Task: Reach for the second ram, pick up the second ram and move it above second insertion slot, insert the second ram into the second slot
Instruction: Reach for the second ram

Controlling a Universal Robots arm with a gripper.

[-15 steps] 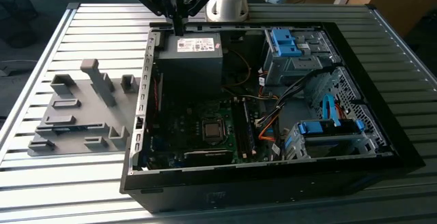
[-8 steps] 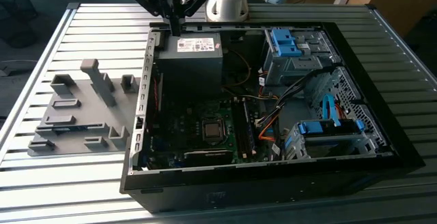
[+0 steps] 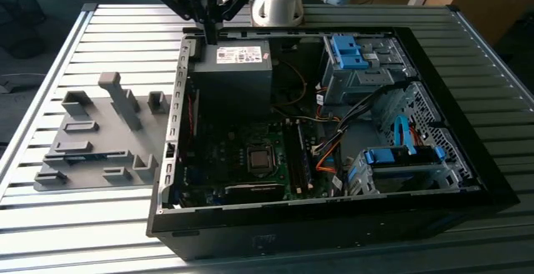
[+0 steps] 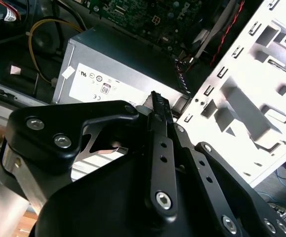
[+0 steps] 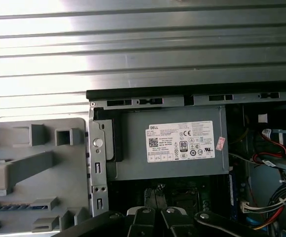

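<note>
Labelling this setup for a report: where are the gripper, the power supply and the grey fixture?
gripper (image 3: 212, 39): exterior view, at its shut fingertips.
power supply (image 5: 180, 142): first wrist view, on its white label.
grey fixture (image 3: 112, 137): exterior view, on its base plate.

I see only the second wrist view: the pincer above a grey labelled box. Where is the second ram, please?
Observer: The second ram sits in a slot of the gray fixture tray, outside the computer case.
Operator: Is the pincer over this tray?
Observer: No. In the exterior view the pincer hangs over the power supply, near the case wall that faces the tray.
Operator: Which side is the tray?
Observer: On the exterior view's left of the case.
</note>
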